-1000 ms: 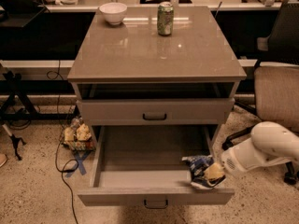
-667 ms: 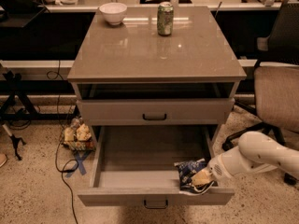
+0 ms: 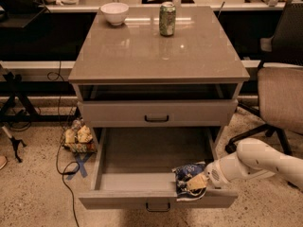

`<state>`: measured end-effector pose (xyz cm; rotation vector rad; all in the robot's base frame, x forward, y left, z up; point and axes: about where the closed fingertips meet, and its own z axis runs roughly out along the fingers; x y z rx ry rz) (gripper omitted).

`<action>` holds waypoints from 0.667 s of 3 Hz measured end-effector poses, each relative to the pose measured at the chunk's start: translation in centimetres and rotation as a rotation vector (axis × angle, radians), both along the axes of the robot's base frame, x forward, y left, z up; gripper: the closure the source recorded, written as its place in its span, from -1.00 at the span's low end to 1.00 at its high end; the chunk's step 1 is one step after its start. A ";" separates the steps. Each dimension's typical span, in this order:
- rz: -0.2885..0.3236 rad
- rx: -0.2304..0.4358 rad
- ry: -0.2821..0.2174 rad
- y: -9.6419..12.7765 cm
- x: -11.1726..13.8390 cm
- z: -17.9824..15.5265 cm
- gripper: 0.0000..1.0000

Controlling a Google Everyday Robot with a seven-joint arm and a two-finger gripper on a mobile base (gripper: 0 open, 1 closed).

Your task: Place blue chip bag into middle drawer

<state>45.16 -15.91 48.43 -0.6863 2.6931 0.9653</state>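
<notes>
The blue chip bag [image 3: 188, 179] is a crinkled dark-blue foil bag with pale patches. It hangs over the front right part of the open middle drawer [image 3: 123, 196], partly inside and partly draped over the front panel. My gripper [image 3: 200, 180] reaches in from the right on a white arm and is opening at the bag's right side. The drawer's dark handle [image 3: 157, 207] shows at the bottom edge. The drawer above it [image 3: 156, 113] is closed.
A green soda can [image 3: 167, 19] and a white bowl [image 3: 115, 13] stand on the cabinet top [image 3: 156, 56]. A chair [image 3: 281, 93] stands to the right of the cabinet. Snack bags [image 3: 78, 136] and cables lie on the floor at left.
My gripper and the bag have moved left and slightly forward, from the drawer's right wall to over the front right part of the drawer.
</notes>
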 end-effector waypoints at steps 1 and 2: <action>-0.002 0.041 -0.025 0.5 0.4 1.1 -0.77; 0.007 0.086 -0.091 1.0 1.2 3.8 -1.00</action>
